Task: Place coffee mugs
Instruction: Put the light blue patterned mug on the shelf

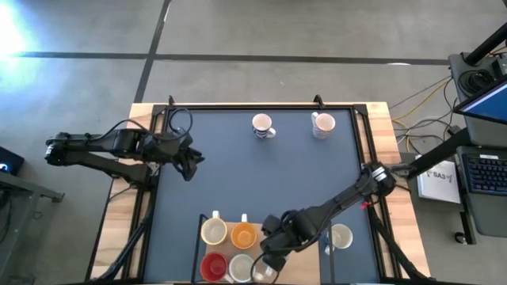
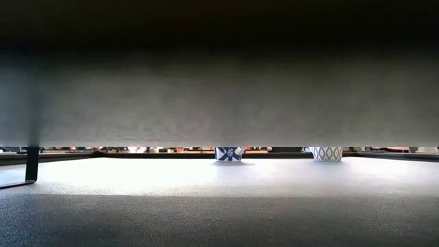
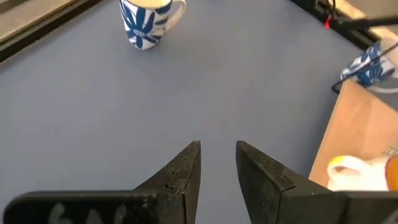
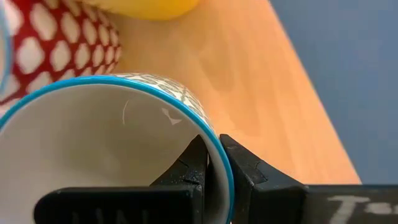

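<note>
My right gripper [image 4: 211, 146] is at the near edge of the table [image 1: 268, 260], shut on a white mug with a blue rim and grey pattern [image 4: 106, 143]. That mug is over a wooden tray [image 4: 249, 81], beside a red patterned mug [image 4: 56, 43] and an orange mug [image 1: 243, 234]. A cream mug [image 1: 214, 231] and a white mug [image 1: 240, 267] also stand on the tray. Two patterned mugs [image 1: 262, 125] [image 1: 322, 124] stand near the far edge, and another mug [image 1: 341, 236] stands right of the tray. My left gripper [image 3: 217, 155] hovers open at the table's left side [image 1: 188, 164]. My right gripper holds the blue-rimmed mug by its rim [image 4: 217, 163], with one finger inside the mug and the other outside against the wall. The fingers come from above. Whether the mug's base rests on the tray does not show.
The tray's dark frame [image 1: 198, 237] stands at the near edge. In the low view a wide grey surface [image 2: 219, 103] blocks most of the picture, and only the two far mugs [image 2: 230, 153] [image 2: 326, 153] show. The middle of the blue table top [image 1: 269, 174] is bare.
</note>
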